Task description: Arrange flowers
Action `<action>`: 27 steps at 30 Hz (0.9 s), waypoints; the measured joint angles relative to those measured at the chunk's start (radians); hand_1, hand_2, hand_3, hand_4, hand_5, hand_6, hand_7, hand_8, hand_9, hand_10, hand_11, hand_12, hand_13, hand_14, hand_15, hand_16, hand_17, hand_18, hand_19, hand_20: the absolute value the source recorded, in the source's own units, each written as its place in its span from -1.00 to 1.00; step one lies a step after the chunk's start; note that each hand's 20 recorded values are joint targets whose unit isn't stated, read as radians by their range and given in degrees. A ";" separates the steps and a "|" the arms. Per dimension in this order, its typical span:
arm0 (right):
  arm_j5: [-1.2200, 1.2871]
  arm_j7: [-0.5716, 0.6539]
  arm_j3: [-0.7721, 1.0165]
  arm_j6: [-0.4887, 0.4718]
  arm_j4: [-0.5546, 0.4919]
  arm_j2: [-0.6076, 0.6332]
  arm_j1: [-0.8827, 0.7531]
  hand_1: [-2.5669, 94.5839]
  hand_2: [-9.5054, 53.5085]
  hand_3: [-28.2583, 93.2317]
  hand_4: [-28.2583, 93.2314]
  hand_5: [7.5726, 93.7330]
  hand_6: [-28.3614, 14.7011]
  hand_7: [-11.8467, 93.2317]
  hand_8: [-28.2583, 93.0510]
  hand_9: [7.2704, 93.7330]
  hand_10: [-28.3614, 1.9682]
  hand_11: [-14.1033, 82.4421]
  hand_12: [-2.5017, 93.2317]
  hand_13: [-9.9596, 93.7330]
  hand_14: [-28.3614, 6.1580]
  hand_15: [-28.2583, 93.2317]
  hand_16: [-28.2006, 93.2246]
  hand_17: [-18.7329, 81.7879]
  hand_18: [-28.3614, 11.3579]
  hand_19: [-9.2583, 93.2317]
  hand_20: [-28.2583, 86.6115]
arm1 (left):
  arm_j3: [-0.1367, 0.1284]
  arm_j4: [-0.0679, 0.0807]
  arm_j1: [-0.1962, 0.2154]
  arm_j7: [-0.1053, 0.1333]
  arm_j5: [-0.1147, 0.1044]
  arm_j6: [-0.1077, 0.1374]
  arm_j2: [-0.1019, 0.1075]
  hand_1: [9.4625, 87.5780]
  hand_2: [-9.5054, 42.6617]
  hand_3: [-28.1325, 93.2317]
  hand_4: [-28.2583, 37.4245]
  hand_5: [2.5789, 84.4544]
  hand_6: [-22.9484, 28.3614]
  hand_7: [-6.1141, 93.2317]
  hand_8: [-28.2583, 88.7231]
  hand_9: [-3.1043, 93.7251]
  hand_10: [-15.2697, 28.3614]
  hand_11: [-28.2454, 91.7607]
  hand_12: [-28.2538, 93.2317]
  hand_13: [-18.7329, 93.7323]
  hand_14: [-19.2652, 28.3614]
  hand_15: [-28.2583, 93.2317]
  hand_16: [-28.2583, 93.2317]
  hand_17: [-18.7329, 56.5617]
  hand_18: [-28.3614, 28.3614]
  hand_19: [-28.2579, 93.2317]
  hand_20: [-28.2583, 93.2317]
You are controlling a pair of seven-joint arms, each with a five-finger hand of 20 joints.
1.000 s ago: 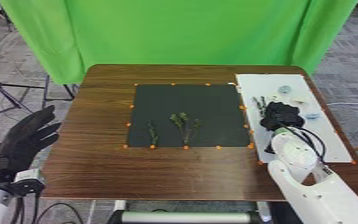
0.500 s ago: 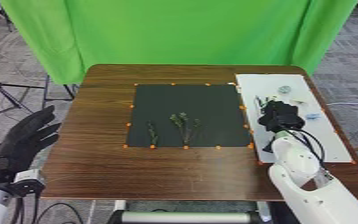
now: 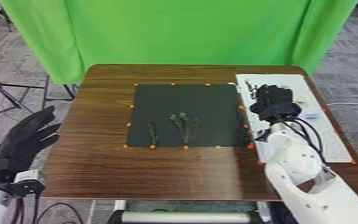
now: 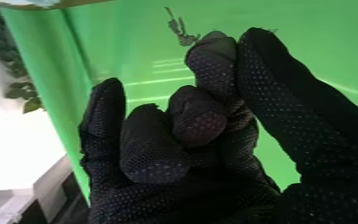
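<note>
In the head view the right hand is above the white board, and a thin green sprig shows just past its fingers. In the right wrist view the right hand pinches a small stem between thumb and fingertip. Two green sprigs, one narrow and one branching, lie on the dark mat. A dark shadow shows at the mat's right edge. The left hand rests open left of the table.
A pale blue flower lies on the white board, right of my right hand. Small orange markers line the mat. The brown table surrounds mat and board, with a green curtain behind its far edge.
My right hand has moved farther from me over the white board and slightly left. A dark shadow now shows at the mat's right edge. The left hand has stayed still.
</note>
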 measured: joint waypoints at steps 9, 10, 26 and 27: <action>-0.006 -0.021 -0.076 -0.076 -0.012 -0.059 -0.022 -0.11 -1.00 0.89 -0.85 0.36 0.35 0.39 -0.21 0.53 0.22 0.63 0.30 0.57 0.11 0.91 0.07 -0.12 -0.58 0.67 0.26 | 0.000 0.000 0.000 -0.002 0.000 0.000 -0.001 -0.65 -0.83 0.63 -1.00 -0.51 -0.07 -0.42 -0.70 -0.57 0.09 -0.28 -0.23 -0.40 0.30 -0.16 -0.48 -0.74 0.66 0.12 -0.42; -0.008 -0.022 -0.083 -0.091 -0.012 -0.065 -0.026 -0.11 -1.00 0.89 -0.85 0.37 0.34 0.39 -0.21 0.53 0.22 0.63 0.30 0.57 0.11 0.91 0.07 -0.12 -0.58 0.67 0.26 | 0.000 0.000 0.000 -0.002 0.000 0.000 -0.001 -0.65 -0.83 0.63 -1.00 -0.51 -0.07 -0.42 -0.70 -0.57 0.09 -0.28 -0.23 -0.40 0.30 -0.16 -0.48 -0.74 0.66 0.12 -0.42; -0.017 -0.020 -0.121 -0.193 -0.041 -0.089 -0.095 -0.11 -1.00 0.88 -0.85 0.38 0.35 0.38 -0.22 0.53 0.21 0.61 0.30 0.57 0.12 0.91 0.07 -0.11 -0.59 0.67 0.25 | 0.000 0.000 0.000 -0.004 0.001 0.000 -0.001 -0.65 -0.83 0.63 -1.00 -0.51 -0.07 -0.43 -0.70 -0.57 0.09 -0.28 -0.23 -0.40 0.30 -0.16 -0.48 -0.74 0.66 0.12 -0.42; -0.017 -0.020 -0.121 -0.195 -0.044 -0.090 -0.098 -0.11 -1.00 0.88 -0.85 0.38 0.35 0.38 -0.22 0.53 0.21 0.61 0.30 0.57 0.12 0.91 0.07 -0.11 -0.59 0.68 0.25 | 0.000 0.000 0.000 -0.004 0.001 0.000 -0.001 -0.65 -0.83 0.63 -1.00 -0.51 -0.07 -0.43 -0.70 -0.57 0.09 -0.28 -0.23 -0.40 0.30 -0.16 -0.48 -0.74 0.66 0.12 -0.42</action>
